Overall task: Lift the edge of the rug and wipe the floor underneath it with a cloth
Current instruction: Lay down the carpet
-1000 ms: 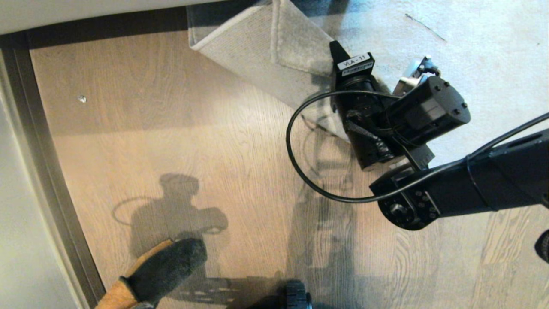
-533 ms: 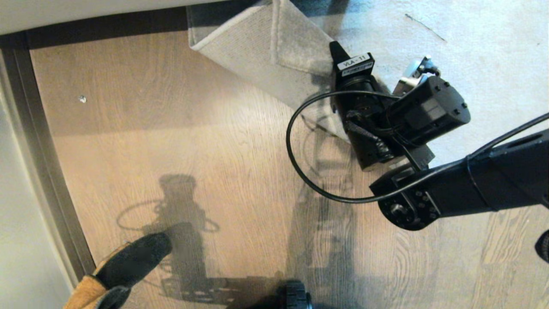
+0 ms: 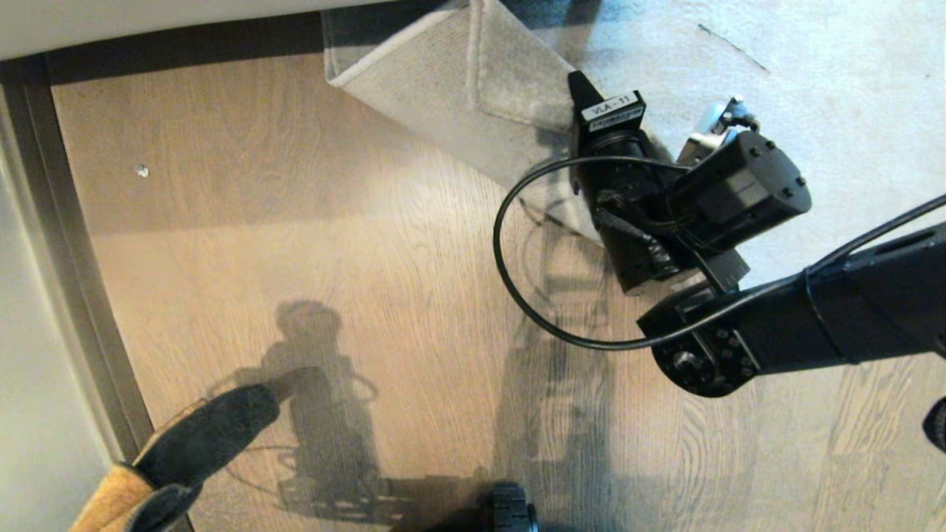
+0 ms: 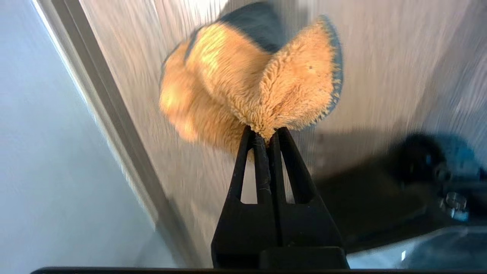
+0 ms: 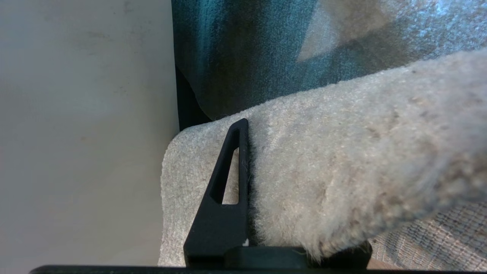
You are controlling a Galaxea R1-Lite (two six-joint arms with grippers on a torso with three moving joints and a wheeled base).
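The rug edge (image 3: 473,103) is being held folded back by the right gripper (image 5: 247,160), which is pinching it while baring the floor (image 3: 310,222). The left gripper (image 4: 266,133) is clamping the cloth (image 3: 185,451) low near the skirting; it should press flat and sweep toward the fold. A wrist label (image 3: 610,107) is reading "VLA-11".

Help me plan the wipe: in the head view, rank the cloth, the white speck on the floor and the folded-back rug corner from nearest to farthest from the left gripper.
Left gripper:
1. Cloth, pinched in it at the lower left.
2. White speck, on the floor toward the upper left.
3. Rug corner, at the top centre, held up by the right gripper.
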